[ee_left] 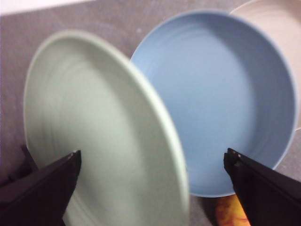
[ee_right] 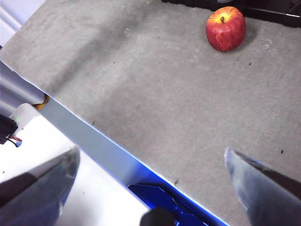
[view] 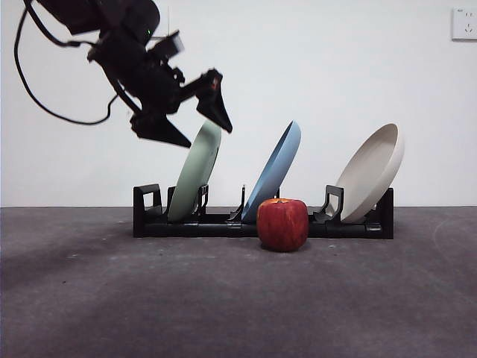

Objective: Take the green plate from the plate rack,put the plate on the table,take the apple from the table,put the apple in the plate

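Observation:
The green plate (view: 195, 173) leans in the left slot of the black plate rack (view: 223, 222). My left gripper (view: 200, 125) hangs open at the plate's top edge, one jaw on each side of the rim. In the left wrist view the green plate (ee_left: 99, 127) fills the space between the spread jaws. The red apple (view: 282, 224) sits on the table (view: 149, 298) in front of the rack's middle. My right gripper (ee_right: 150, 162) is open over the table's near edge, far from the apple (ee_right: 225, 28).
A blue plate (view: 274, 170) leans in the rack's middle and a beige plate (view: 371, 171) at its right end. The blue plate (ee_left: 225, 94) stands to the right of the green one. A white wall with a socket (view: 463, 24) is behind.

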You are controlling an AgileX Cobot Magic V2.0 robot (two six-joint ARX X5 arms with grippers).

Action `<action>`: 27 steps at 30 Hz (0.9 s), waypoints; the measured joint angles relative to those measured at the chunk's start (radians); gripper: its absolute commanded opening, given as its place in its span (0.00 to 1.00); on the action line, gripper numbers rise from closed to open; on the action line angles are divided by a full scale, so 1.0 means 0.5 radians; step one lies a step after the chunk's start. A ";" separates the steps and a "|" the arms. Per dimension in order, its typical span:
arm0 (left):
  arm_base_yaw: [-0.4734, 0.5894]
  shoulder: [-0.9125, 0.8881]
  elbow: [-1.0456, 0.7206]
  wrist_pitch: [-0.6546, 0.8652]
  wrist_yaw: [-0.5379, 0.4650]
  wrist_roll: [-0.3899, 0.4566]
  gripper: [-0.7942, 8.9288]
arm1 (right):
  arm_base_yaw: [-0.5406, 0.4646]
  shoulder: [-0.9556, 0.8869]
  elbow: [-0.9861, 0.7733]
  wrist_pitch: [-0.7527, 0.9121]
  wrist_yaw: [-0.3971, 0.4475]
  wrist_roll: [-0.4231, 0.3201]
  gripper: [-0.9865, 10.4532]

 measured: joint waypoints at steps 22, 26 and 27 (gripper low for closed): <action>0.002 0.026 0.012 0.002 0.166 -0.049 0.07 | 0.000 0.047 0.000 0.001 0.000 0.000 0.69; 0.004 0.022 0.012 -0.002 0.168 -0.055 0.07 | 0.000 0.047 0.000 0.001 -0.001 0.000 0.69; 0.005 0.018 0.012 -0.004 0.169 -0.058 0.07 | 0.000 0.047 0.000 0.001 0.000 0.000 0.69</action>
